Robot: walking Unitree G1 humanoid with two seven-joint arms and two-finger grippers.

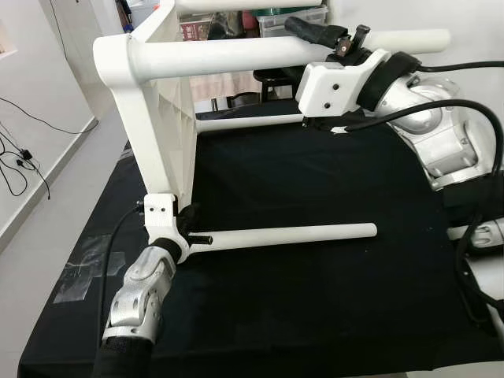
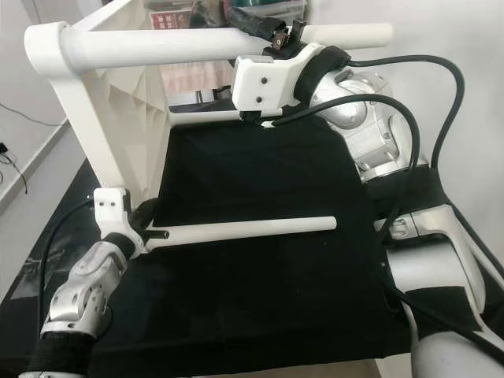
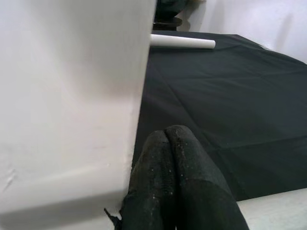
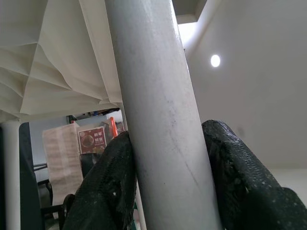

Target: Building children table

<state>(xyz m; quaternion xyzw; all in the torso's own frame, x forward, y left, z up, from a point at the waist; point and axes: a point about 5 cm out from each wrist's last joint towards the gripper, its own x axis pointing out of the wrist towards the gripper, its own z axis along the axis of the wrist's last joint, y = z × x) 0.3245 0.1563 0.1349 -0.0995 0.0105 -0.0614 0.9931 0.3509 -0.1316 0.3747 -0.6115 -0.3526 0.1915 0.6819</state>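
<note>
Right claw (image 1: 335, 41), arm raised at upper right, clamps the top leg (image 1: 260, 55); left claw (image 3: 175, 182), lower left, fingers pressed together beside the tabletop (image 1: 169, 118).

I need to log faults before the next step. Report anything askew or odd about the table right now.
The white table top stands on edge on the black cloth, its legs pointing sideways. The right end effector is clamped around the upper leg; the left end effector is at the lower leg. No damage is visible.
</note>
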